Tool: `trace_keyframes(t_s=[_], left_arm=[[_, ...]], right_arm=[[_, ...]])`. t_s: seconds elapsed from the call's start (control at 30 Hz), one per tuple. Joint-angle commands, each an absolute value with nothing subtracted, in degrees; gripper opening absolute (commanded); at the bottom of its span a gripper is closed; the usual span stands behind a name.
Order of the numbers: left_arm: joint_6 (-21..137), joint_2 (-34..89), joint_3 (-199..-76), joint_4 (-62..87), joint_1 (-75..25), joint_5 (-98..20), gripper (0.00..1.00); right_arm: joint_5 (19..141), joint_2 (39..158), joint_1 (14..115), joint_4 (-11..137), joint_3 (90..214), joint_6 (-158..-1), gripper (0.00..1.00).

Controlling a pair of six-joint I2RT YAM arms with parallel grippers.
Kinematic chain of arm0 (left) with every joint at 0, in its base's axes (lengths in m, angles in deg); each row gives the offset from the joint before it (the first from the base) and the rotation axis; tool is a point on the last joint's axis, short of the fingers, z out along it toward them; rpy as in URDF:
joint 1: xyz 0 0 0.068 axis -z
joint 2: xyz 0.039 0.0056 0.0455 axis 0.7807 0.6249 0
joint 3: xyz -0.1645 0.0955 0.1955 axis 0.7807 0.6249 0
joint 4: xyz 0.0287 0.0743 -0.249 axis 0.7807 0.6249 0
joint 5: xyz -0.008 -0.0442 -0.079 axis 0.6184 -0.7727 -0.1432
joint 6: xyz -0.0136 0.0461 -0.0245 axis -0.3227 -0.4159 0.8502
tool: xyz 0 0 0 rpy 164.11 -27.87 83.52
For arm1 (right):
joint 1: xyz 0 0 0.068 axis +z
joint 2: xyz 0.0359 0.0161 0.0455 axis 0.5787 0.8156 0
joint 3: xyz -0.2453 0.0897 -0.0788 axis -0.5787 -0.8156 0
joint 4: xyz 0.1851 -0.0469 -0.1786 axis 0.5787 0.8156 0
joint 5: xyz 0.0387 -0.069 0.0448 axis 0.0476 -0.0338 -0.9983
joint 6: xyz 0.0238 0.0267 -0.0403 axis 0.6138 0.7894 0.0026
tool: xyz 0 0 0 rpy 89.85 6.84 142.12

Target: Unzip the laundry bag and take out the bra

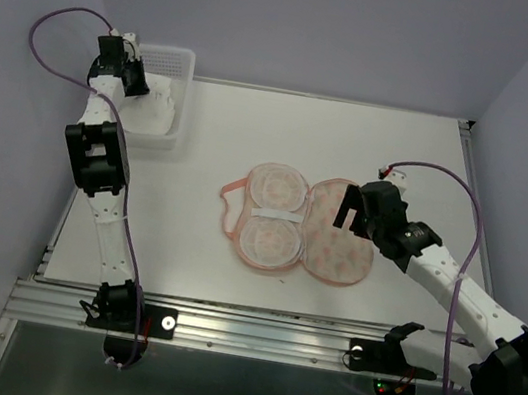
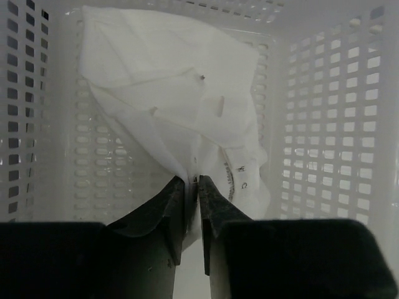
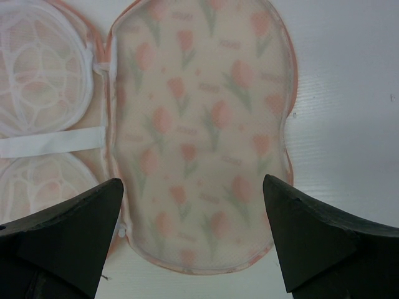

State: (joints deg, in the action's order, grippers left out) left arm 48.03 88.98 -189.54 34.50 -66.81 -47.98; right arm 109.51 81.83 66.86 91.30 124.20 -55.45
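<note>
The laundry bag (image 1: pixel 338 242) lies unzipped and spread flat in two halves at the table's middle. Its peach tulip-print half (image 3: pixel 199 124) is on the right. The left half (image 1: pixel 271 214) shows white mesh cups and a white strap (image 3: pixel 50 143). My right gripper (image 1: pixel 348 212) hovers open over the printed half (image 3: pixel 193 187), touching nothing. The bra (image 2: pixel 168 81), crumpled white fabric, lies in the white mesh basket (image 2: pixel 336 112) at the far left. My left gripper (image 2: pixel 192 180) reaches into the basket (image 1: pixel 146 87), its jaws nearly together with a fold of the bra pinched between them.
The white basket (image 1: pixel 180 64) stands at the table's far left corner against the wall. A pink loop (image 1: pixel 231 192) of the bag sticks out on its left side. The white table (image 1: pixel 414 152) ends at a metal rail near the arm bases.
</note>
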Motion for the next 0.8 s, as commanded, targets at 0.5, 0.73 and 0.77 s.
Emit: trace_keyframes(t_s=[0.5, 0.73, 0.77], left_arm=[[54.5, 72.3, -194.3, 38.7, -66.1, -41.9, 0.99], [54.9, 55.0, -176.1, 34.7, -58.3, -41.1, 0.99], [54.8, 52.9, -173.3, 34.5, -56.8, -38.6, 0.99]], right_arm=[[111.5, 81.2, 66.9, 90.9, 126.7, -55.4, 1.0], [110.5, 84.0, 64.4, 93.7, 126.0, -51.5, 0.99], [110.2, 84.7, 63.4, 94.7, 126.1, -51.3, 0.99]])
